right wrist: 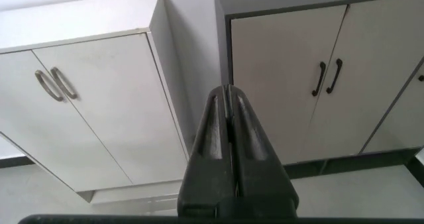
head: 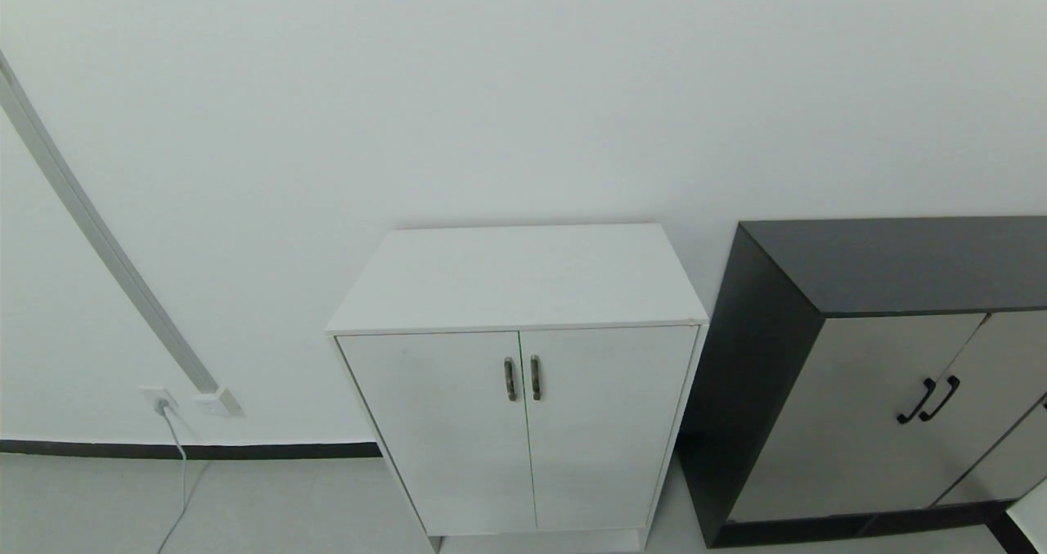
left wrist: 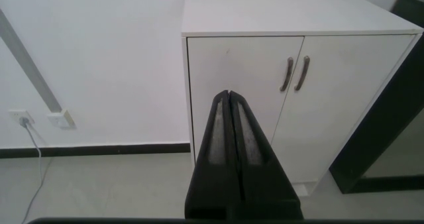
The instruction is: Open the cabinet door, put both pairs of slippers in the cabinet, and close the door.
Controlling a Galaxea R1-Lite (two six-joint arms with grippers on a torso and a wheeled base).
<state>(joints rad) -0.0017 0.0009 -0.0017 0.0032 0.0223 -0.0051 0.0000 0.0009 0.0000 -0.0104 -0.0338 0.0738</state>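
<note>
I am keeping my left claw (left wrist: 228,99) pressed together, gripping nothing, and pointing it at the left door of the white cabinet (left wrist: 238,58). My right claw (right wrist: 228,93) is likewise pinching shut on nothing, hanging before the gap between that cabinet and the dark cabinet (right wrist: 285,71) standing just beside it. The white cabinet is standing against the wall with both doors sitting shut, its two handles (head: 511,379) lying side by side at the middle seam.

The pale grey floor (head: 270,509) carries a white two-door cabinet (head: 458,431), doors closed, backed against the wall (head: 523,87). Just beside it, on the robot's right, stands a black cabinet (head: 769,374) with grey doors. A grey cable (head: 185,476) trails down onto the floor at the left
</note>
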